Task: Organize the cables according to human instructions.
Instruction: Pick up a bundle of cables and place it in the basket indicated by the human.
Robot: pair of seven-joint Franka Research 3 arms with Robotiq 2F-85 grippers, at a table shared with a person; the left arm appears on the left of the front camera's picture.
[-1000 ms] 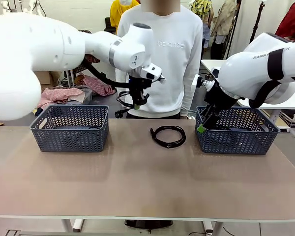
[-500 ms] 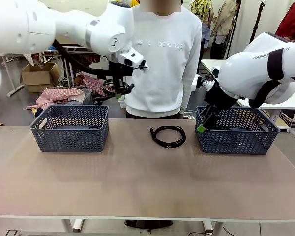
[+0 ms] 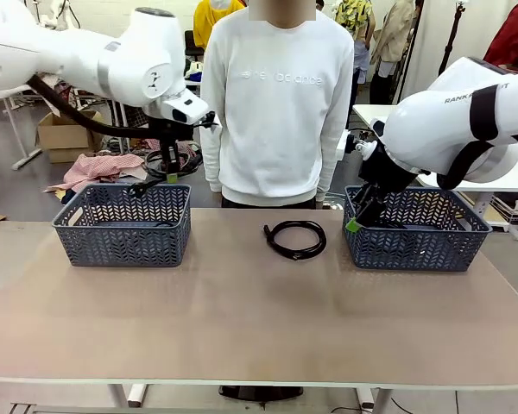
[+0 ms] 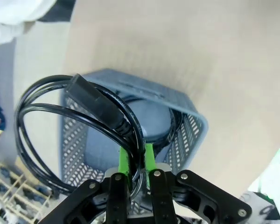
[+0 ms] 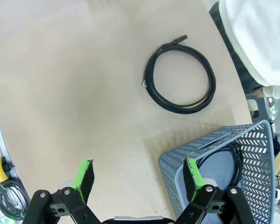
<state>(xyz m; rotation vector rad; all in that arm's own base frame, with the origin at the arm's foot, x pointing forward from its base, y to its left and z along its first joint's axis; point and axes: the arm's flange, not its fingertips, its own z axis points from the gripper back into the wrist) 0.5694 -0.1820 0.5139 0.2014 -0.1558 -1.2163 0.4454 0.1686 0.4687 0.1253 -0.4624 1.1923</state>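
My left gripper (image 3: pixel 171 176) is shut on a coiled black cable (image 3: pixel 155 162) and holds it in the air above the back of the left grey basket (image 3: pixel 121 237). In the left wrist view the green pads (image 4: pixel 123 161) pinch the loop (image 4: pixel 46 112), and the basket (image 4: pixel 74 144) lies below with another cord (image 4: pixel 175 125) along its inner wall. A second coiled cable (image 3: pixel 295 239) lies on the table in front of the person; it is also in the right wrist view (image 5: pixel 179 79). My right gripper (image 3: pixel 356 221) hangs open at the left rim of the right basket (image 3: pixel 414 246), empty (image 5: pixel 137 175).
A person in a white sweater (image 3: pixel 276 103) stands at the far edge, between the baskets. The right basket (image 5: pixel 252 140) holds a coiled cord (image 5: pixel 234 154). The near half of the table (image 3: pixel 259 328) is bare. Boxes and cloth lie on the floor behind the left basket.
My left arm has swung leftward with the cable, from in front of the person to over the left basket. The right arm and the cable on the table have not moved.
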